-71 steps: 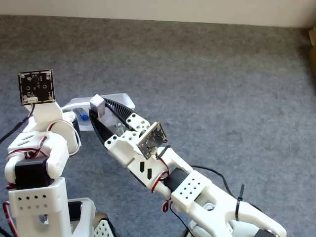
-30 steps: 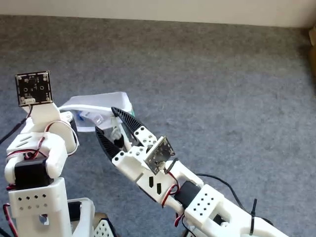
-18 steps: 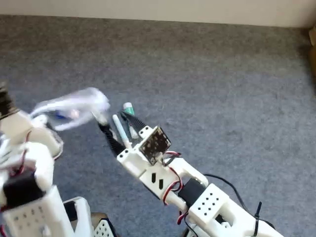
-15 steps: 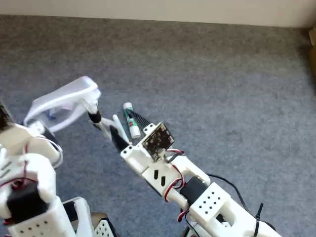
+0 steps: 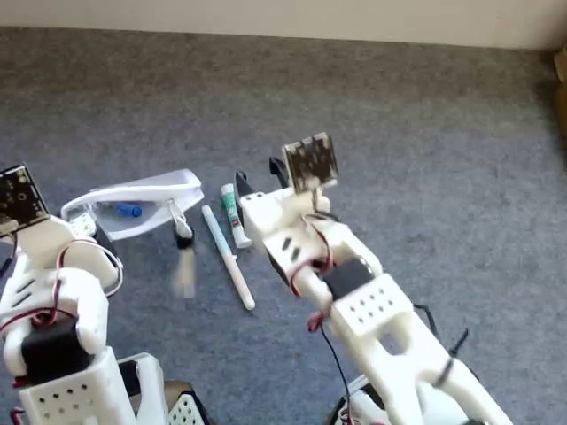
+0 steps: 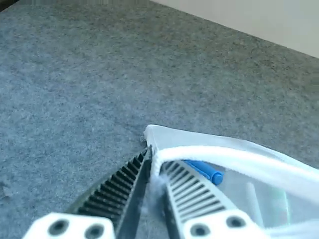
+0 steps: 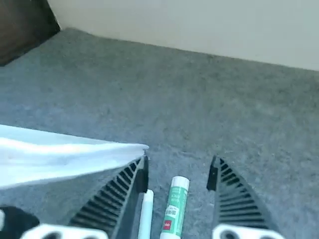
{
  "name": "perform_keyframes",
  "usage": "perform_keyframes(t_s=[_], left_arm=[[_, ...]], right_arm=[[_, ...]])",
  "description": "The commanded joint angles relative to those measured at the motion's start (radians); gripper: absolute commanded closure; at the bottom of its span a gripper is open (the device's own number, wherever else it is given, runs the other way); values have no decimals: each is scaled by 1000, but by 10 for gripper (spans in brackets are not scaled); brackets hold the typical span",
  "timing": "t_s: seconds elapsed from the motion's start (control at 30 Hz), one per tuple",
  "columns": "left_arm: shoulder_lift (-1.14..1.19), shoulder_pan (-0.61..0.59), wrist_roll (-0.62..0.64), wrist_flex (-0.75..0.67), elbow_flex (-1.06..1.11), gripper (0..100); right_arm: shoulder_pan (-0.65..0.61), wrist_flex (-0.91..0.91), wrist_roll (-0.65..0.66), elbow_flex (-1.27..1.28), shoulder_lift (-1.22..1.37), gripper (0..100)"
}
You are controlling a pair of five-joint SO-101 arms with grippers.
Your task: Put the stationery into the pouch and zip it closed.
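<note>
- Pinching one corner of the clear pouch (image 6: 239, 162), the left hand (image 6: 151, 159) has its fingers pressed together on the white rim.
- The pouch hangs clear of the table (image 5: 425, 133).
- A blue pen (image 6: 202, 171) lies inside the pouch, near the pinched corner.
- The right hand (image 7: 178, 162) is spread and holds nothing. It sits above a glue stick (image 7: 174, 204) and a white pen (image 7: 146, 216), which lie side by side just beside the pouch's other end.
- From the glue stick, a broad stretch of grey table runs out to the pale wall (image 5: 283, 13) and toward the right.
- The frame cuts off the pouch's far end in the left wrist view, and the ends of the white pen and glue stick in the right wrist view.
- A black-tipped thing (image 5: 183, 237) beside the pouch trails into a pale blur and is too smeared to make out.
</note>
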Motion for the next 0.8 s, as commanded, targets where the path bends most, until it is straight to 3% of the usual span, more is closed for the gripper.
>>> perform_keyframes(t_s=[0.0,0.27,0.47,0.77], left_arm=[[76,-44,12,-29,-91,989],[114,-58,12,-29,-108,989],[113,-65,51,-29,-108,989],[113,-117,57,-29,-108,989]], right_arm=[[25,4,-9,-110,61,818],[33,19,-6,-150,174,818],[31,206,-5,-294,282,818],[8,306,68,-437,486,818]])
